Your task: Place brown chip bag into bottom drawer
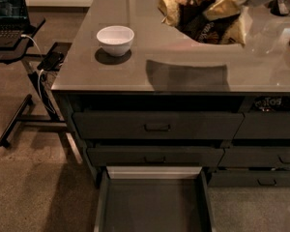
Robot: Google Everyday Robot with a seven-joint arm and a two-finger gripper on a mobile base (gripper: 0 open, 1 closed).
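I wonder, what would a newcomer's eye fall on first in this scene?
First, the crumpled brown chip bag, held clear of the countertop at the top right by the gripper, which is clamped on it. Next come the bottom drawer, pulled open at the bottom centre, and the white bowl standing on the countertop's left side.
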